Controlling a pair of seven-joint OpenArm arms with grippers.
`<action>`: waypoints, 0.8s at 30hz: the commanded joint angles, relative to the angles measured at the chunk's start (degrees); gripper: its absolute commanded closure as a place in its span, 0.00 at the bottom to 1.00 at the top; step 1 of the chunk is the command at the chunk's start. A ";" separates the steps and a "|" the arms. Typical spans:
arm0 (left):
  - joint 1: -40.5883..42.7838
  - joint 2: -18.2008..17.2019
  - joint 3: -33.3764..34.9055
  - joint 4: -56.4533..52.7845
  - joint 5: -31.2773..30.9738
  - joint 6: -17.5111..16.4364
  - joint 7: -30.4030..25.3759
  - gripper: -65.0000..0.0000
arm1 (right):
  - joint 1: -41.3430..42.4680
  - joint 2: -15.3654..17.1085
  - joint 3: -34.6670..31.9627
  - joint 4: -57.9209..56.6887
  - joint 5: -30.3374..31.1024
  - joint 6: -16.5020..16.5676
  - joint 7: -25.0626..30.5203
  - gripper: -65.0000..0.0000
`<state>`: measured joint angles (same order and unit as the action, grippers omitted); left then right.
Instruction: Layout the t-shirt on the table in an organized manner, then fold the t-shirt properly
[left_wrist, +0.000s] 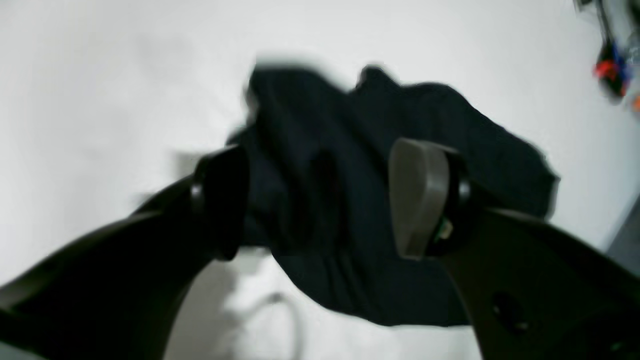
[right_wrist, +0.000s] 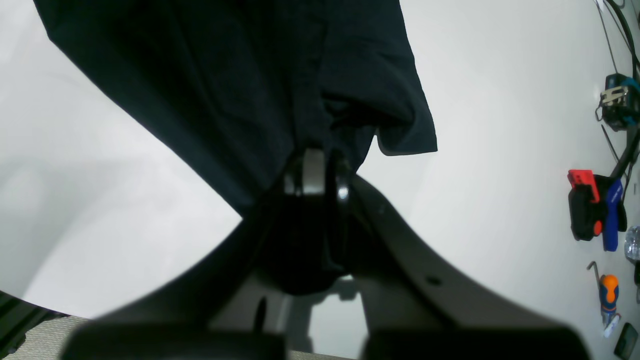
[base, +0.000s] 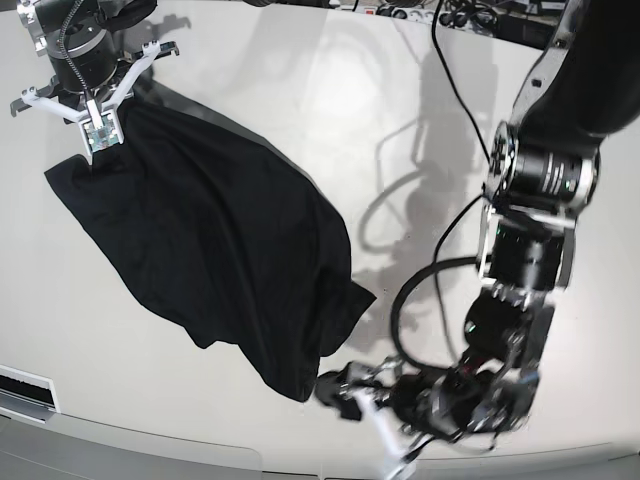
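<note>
t-shirt (base: 220, 250): bunched on the table (base: 300, 90), long axis running diagonally between the arms | right gripper (right_wrist: 315, 172): jaws pinched on one corner | left gripper (left_wrist: 320, 200): jaws wide, cloth between and just ahead, nothing held, nearer the opposite corner
</note>
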<state>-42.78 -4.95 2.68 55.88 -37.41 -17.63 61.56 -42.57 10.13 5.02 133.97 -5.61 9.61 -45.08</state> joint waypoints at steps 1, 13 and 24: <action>-0.48 0.00 -2.38 1.01 -1.79 -0.35 -0.44 0.32 | -0.28 0.33 0.22 1.03 -0.46 -0.15 1.31 1.00; 17.49 0.37 -15.52 1.01 -6.10 -1.20 -0.04 0.32 | -0.28 0.55 0.24 1.03 -0.46 -0.15 1.95 1.00; 22.53 4.37 -15.82 1.01 2.10 4.13 -8.72 0.32 | -0.09 0.55 0.22 1.03 -0.42 -0.15 1.97 1.00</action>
<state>-19.14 -0.89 -13.21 55.92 -34.63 -13.41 52.69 -42.52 10.44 5.02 133.97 -5.61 9.63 -44.18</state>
